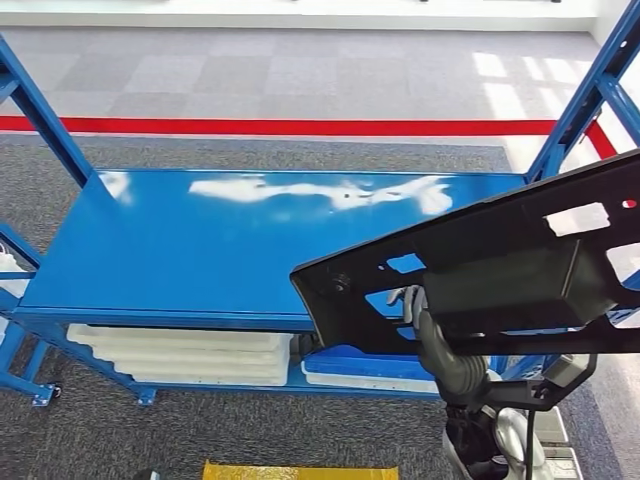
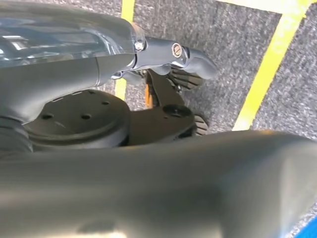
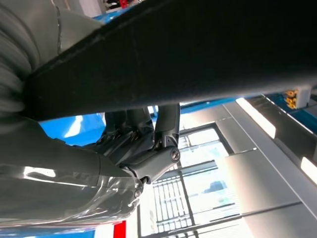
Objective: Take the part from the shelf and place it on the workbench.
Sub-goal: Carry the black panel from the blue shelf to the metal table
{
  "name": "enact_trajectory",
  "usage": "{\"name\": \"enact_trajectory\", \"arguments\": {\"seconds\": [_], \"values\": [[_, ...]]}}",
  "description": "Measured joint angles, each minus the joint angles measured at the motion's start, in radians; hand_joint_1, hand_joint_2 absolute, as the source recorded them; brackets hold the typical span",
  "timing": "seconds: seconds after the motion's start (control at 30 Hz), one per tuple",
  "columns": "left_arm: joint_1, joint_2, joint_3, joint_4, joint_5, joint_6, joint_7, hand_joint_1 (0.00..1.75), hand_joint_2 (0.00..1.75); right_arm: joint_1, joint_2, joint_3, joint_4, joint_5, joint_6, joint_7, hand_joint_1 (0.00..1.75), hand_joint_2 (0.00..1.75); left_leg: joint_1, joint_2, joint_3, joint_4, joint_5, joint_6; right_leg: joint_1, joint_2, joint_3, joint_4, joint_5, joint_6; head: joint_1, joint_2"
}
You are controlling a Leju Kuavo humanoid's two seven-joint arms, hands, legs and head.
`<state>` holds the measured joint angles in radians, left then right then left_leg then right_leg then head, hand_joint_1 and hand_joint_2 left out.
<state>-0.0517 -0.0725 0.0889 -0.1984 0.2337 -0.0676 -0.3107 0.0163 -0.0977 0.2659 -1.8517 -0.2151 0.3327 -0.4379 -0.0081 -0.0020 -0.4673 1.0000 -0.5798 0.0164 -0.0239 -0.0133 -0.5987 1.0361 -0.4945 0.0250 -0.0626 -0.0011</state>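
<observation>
The part (image 1: 498, 270) is a long black plastic panel with cut-outs and a boxy middle. It hangs tilted over the right end of the blue rack's top deck (image 1: 189, 250), its left tip above the deck's front edge. My right hand (image 1: 423, 315) grips it from underneath, near its left third. In the right wrist view the black part (image 3: 186, 49) lies across my right hand (image 3: 142, 148), whose fingers (image 3: 166, 124) press up against it. My left hand (image 2: 176, 64) hangs over grey carpet with its fingers apart and nothing in them.
The blue rack has slanted side posts (image 1: 45, 120) at both ends. White foam trays (image 1: 181, 355) lie on its lower level. A red floor line (image 1: 302, 127) runs behind it. A yellow strip (image 1: 302, 470) lies on the carpet in front.
</observation>
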Motion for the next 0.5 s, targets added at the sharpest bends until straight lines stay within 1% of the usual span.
{"name": "enact_trajectory", "arguments": {"seconds": [0.03,0.07,0.1,0.13,0.2,0.23,0.27,0.3,0.33,0.37,0.4,0.43,0.47,0.5], "values": [[0.001,0.0,0.0,0.0,-0.001,0.001,0.0,0.0,1.75,0.0,0.0,0.0,0.001,0.003,0.0,0.006,1.75,1.75,0.001,0.001,-0.003,-0.004,0.006,0.004,-0.002,0.0,-0.003,0.0,0.003,0.007,0.0,0.0],[0.001,0.0,0.0,0.0,-0.002,0.002,0.0,0.0,1.75,-0.001,-0.001,-0.001,0.003,0.005,0.0,0.015,1.75,1.75,0.003,0.003,-0.009,-0.008,0.014,0.009,-0.002,0.002,-0.008,0.006,-0.005,0.012,0.0,0.0],[0.0,0.0,0.0,0.0,-0.003,0.002,0.0,0.0,1.75,-0.001,-0.003,-0.001,0.006,0.006,0.002,0.023,1.75,1.75,0.005,0.005,-0.017,-0.011,0.024,0.015,-0.002,0.004,-0.016,0.024,-0.028,0.016,0.001,0.0],[-0.001,0.0,0.0,0.0,-0.006,0.001,0.0,0.0,1.75,-0.002,-0.005,-0.001,0.01,0.004,0.006,0.028,1.75,1.75,0.007,0.008,-0.028,-0.013,0.035,0.021,-0.001,0.006,-0.029,0.06,-0.067,0.018,0.002,0.0],[-0.002,-0.001,0.0,0.0,-0.012,-0.002,0.0,0.0,1.75,-0.003,-0.011,-0.001,0.023,-0.008,0.021,0.037,1.75,1.75,0.005,0.011,-0.054,-0.008,0.051,0.028,0.0,0.008,-0.061,0.178,-0.154,0.02,0.004,0.0],[-0.002,-0.001,0.0,0.0,-0.015,-0.004,0.0,0.0,1.75,-0.003,-0.015,-0.001,0.031,-0.016,0.028,0.042,1.75,1.75,0.004,0.012,-0.068,-0.004,0.058,0.029,0.0,0.008,-0.07,0.231,-0.178,0.022,0.004,0.0],[-0.002,-0.001,0.0,0.0,-0.016,-0.004,0.0,0.0,1.75,-0.002,-0.018,-0.001,0.039,-0.023,0.035,0.045,1.75,1.75,0.003,0.013,-0.081,0.001,0.064,0.03,0.001,0.008,-0.067,0.26,-0.181,0.023,0.004,0.0],[-0.002,-0.001,0.0,0.0,-0.016,-0.005,0.0,0.0,1.75,-0.002,-0.02,-0.001,0.046,-0.027,0.043,0.045,1.75,1.75,0.002,0.014,-0.094,0.007,0.07,0.029,0.001,0.008,-0.047,0.252,-0.165,0.023,0.004,0.0],[-0.003,-0.001,0.0,0.0,-0.017,-0.005,0.0,0.0,1.75,-0.003,-0.022,-0.001,0.053,-0.029,0.051,0.038,1.75,1.75,0.002,0.014,-0.107,0.013,0.075,0.028,0.001,0.008,-0.01,0.209,-0.137,0.022,0.004,0.0],[-0.004,-0.001,0.0,0.0,-0.018,-0.006,0.0,0.0,1.75,-0.004,-0.023,-0.001,0.056,-0.03,0.061,0.029,1.75,1.75,0.002,0.014,-0.117,0.02,0.078,0.026,0.001,0.008,0.037,0.141,-0.112,0.019,0.004,0.0],[-0.005,-0.002,-0.001,0.0,-0.021,-0.006,0.001,0.0,1.75,-0.006,-0.024,-0.001,0.058,-0.029,0.071,0.019,1.75,1.75,0.0,0.014,-0.126,0.027,0.082,0.023,0.003,0.008,0.082,0.07,-0.098,0.016,0.004,0.0],[-0.006,-0.002,-0.001,0.0,-0.024,-0.006,0.003,0.0,1.75,-0.008,-0.024,0.0,0.059,-0.027,0.079,0.011,1.75,1.75,-0.001,0.014,-0.133,0.033,0.086,0.018,0.005,0.008,0.113,0.017,-0.094,0.012,0.004,0.0],[-0.007,-0.002,-0.001,0.0,-0.027,-0.006,0.005,0.0,1.75,-0.01,-0.024,0.0,0.059,-0.024,0.084,0.007,1.75,1.75,-0.002,0.014,-0.138,0.036,0.091,0.013,0.007,0.008,0.128,-0.014,-0.096,0.008,0.004,0.0],[-0.008,-0.003,-0.002,0.0,-0.03,-0.007,0.007,0.0,1.75,-0.011,-0.025,0.0,0.059,-0.021,0.088,0.004,1.75,1.75,-0.003,0.014,-0.142,0.038,0.098,0.007,0.009,0.008,0.129,-0.025,-0.098,0.005,0.003,0.0]]}}
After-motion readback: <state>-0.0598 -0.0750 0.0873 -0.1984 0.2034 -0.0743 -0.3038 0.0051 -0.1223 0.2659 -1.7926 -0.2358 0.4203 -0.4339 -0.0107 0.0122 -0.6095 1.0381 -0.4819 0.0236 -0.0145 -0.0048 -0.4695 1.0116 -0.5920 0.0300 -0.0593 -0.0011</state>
